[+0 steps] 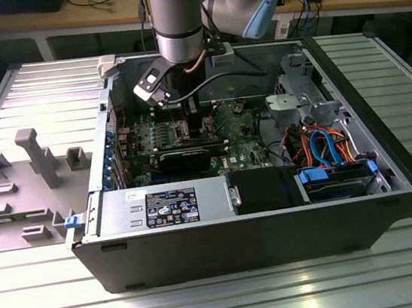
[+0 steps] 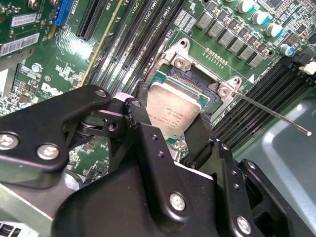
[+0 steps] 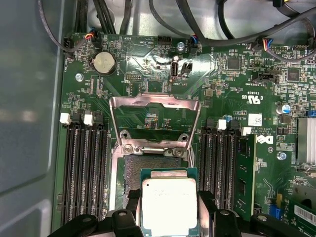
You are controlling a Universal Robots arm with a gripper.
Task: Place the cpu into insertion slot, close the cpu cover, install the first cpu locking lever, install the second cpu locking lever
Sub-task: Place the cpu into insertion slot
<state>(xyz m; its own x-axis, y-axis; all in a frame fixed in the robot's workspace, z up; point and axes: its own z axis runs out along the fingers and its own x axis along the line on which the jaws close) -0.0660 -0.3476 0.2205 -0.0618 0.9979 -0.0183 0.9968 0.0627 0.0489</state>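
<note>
My gripper (image 3: 169, 217) is shut on the cpu (image 3: 169, 203), a small square chip with a dull silver top; a black finger (image 3: 131, 203) presses on either side of it. I hold the chip just over the open insertion slot (image 3: 132, 173), whose dark pin field shows beside it. The cpu cover (image 3: 154, 101), a thin silvery frame with a square window, is swung back open beyond the slot. In the second wrist view the cpu (image 2: 173, 111) sits between the fingers (image 2: 139, 123), and one thin locking lever (image 2: 271, 114) sticks out unlatched. In the exterior view the gripper (image 1: 187, 124) reaches down into the computer case (image 1: 262, 230).
Black memory slots (image 3: 84, 168) flank the socket on both sides. A long black graphics card (image 1: 184, 159), a power supply (image 1: 167, 205), a drive cage (image 1: 302, 103) and orange and blue cables (image 1: 327, 149) crowd the case. A grey fixture tray (image 1: 20, 186) lies at the exterior view's left.
</note>
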